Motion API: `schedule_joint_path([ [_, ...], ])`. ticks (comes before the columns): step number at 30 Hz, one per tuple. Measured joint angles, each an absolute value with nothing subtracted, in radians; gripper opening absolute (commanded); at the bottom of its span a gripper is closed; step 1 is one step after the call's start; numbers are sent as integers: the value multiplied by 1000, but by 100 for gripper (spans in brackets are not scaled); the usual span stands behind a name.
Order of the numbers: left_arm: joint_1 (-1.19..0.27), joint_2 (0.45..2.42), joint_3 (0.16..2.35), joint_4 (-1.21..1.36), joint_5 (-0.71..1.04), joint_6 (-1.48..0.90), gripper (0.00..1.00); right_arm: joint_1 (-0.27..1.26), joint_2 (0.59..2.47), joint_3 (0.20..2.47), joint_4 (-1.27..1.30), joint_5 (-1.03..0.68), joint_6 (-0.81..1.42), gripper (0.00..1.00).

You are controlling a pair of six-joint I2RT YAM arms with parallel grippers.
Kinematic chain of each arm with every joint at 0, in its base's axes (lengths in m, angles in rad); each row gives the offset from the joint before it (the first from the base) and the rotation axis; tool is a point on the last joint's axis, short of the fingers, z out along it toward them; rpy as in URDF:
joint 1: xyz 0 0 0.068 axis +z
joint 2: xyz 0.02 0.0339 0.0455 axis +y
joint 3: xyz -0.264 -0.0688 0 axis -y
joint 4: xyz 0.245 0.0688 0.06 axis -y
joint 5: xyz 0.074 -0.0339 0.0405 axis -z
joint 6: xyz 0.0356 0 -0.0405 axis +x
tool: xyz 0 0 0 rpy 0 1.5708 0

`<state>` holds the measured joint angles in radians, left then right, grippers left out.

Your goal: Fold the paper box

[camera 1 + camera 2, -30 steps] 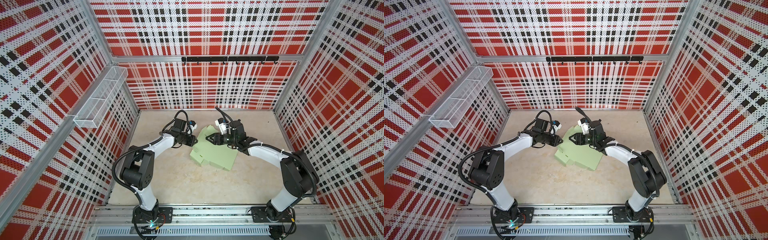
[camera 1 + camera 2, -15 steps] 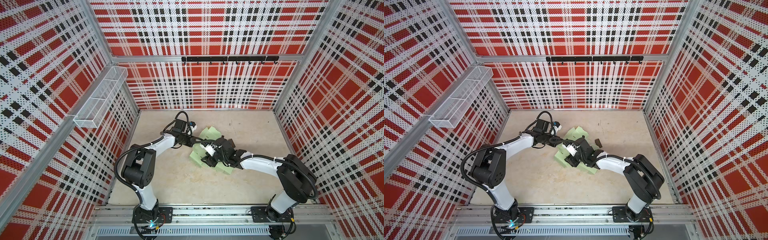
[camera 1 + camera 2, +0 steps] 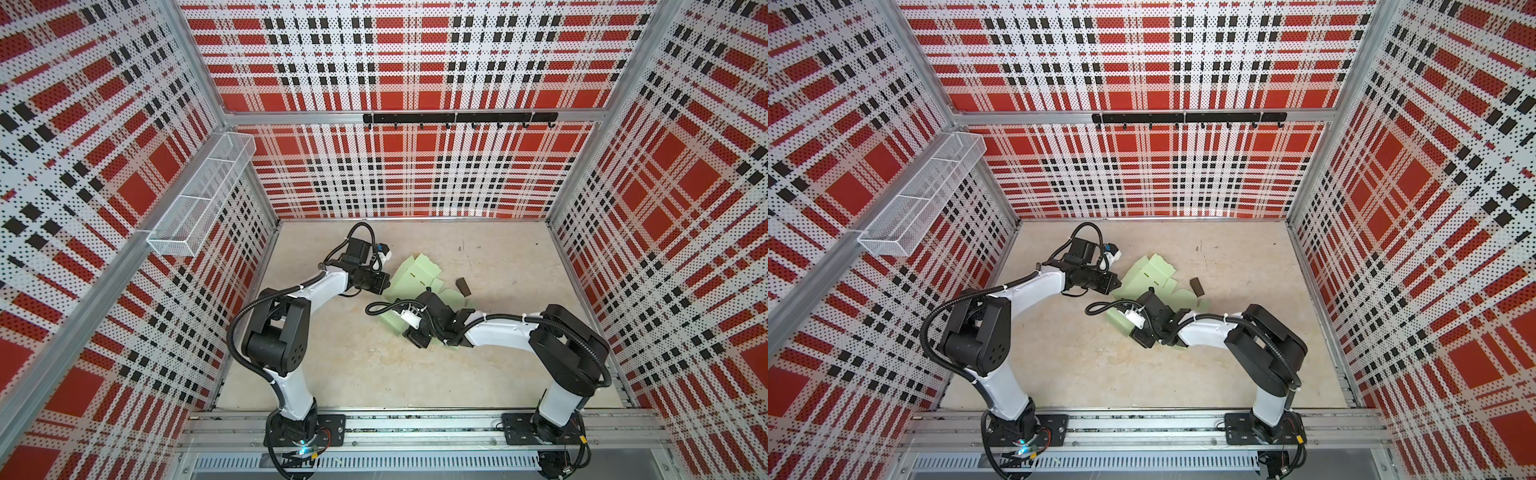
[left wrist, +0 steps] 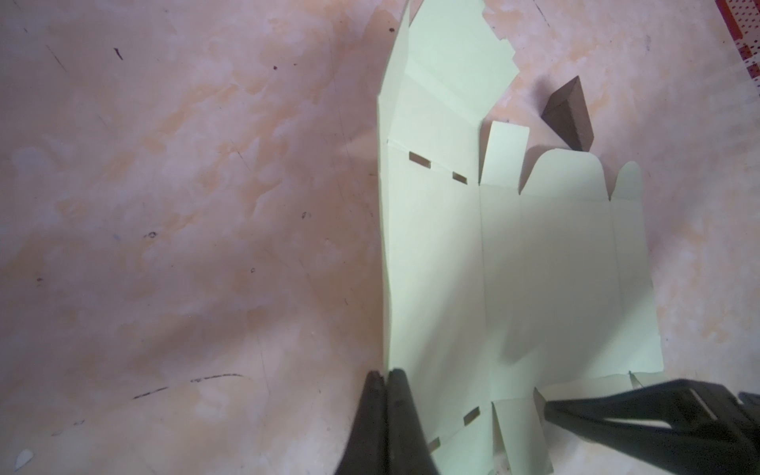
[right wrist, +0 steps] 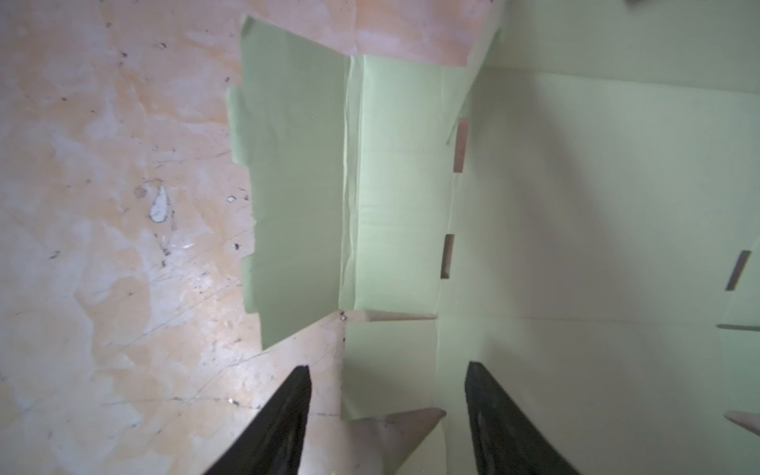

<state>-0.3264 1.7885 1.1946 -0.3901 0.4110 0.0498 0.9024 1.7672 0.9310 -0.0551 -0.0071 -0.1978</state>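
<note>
Paper box [image 3: 415,272] lay unfolded just beside the dark brown wedge [image 3: 462,286]. Left gripper [image 4: 386,376] had clamped its edge farthest from the wedge. Right gripper [image 5: 386,370] had swung across, jaws apart, likely to fold a flap.

Two matching arms here. The left arm [image 3: 328,286] has white shells on its links, chunky black joint housings, and a black ribbed cable [image 3: 233,332] looping off the joint nearest the rail [image 3: 415,428], cinched with white ties. At the rail sits a black base plate [image 3: 332,426] with a cyan light glowing just below. The right arm [image 3: 498,336] wears the same white and black, with a white plug [image 3: 409,320] at the end far from the rail. Left pincer [image 4: 385,374] and right pincer [image 5: 386,366] both have matte black fingers, tapering to tips.
</note>
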Motion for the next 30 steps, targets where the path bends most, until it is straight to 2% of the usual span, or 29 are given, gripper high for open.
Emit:
schedule_joint_path([
  [7, -326, 1789, 1196, -392, 416, 54, 0, 922, 1815, 951, -66, 60, -215, 67],
  [15, -327, 1789, 1196, -393, 422, 106, 0, 930, 1819, 977, -108, 170, -218, 63],
  [30, -333, 1788, 1196, -393, 410, 145, 0, 873, 1786, 1021, -144, 179, -212, 57],
])
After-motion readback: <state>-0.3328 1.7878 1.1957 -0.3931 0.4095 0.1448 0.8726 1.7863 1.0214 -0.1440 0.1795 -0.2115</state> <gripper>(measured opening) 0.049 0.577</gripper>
